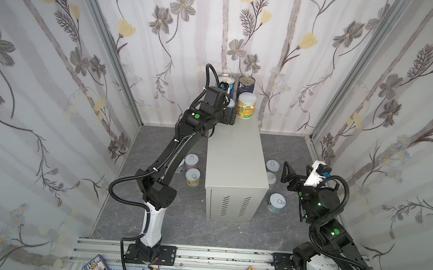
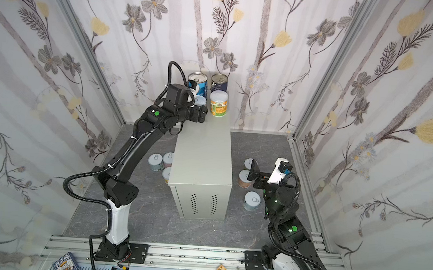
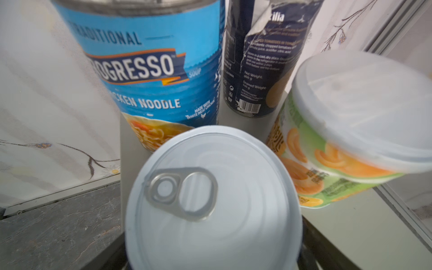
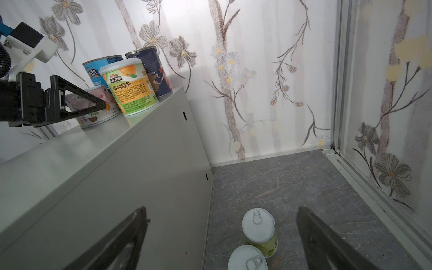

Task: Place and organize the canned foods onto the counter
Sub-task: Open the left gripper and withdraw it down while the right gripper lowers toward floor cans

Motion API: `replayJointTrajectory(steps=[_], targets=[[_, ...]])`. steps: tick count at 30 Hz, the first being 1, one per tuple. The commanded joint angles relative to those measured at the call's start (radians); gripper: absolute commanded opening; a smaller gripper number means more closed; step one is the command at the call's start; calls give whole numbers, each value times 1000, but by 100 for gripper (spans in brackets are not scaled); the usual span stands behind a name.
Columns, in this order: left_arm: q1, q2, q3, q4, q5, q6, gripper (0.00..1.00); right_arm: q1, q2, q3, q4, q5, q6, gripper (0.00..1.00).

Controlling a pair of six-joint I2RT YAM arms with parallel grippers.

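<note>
- A tall beige-grey metal box table [image 1: 234, 163] stands on the dark grey marbled floor [image 1: 178, 224].
- A tall blue Progresso metal can [image 1: 225, 79] stands at the table's far left corner, with a tall dark navy metal can [image 1: 247, 83] beside it at the far right corner.
- A white-lidded peach-label can [image 1: 247, 106] stands just before the navy one.
- A short white pull-tab can [image 3: 210, 198] stands just before the Progresso can, at the left edge.
- Three short pull-tab cans [image 2: 155, 162] cluster on the floor left of the table.
- Three more short cans [image 2: 252, 200] stand on the floor along its right side.
</note>
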Motion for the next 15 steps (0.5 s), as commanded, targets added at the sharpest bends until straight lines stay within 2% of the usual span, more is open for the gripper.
replayJointTrajectory(steps=[1,2,9,12,15], targets=[[-2,-32,9,21,46,-17,97,-7,-21,-13,-88,30,68,100],[-1,-39,7,18,52,-20,100,-10,-27,-18,-113,29,87,100],[-1,-109,-44,19,101,-35,100,-39,-27,-77,-250,-66,255,100],[-1,-168,-127,57,115,-50,100,-41,-16,-129,-248,-81,345,100],[-1,-266,-285,162,126,-62,100,-41,4,-166,-253,-83,382,100]])
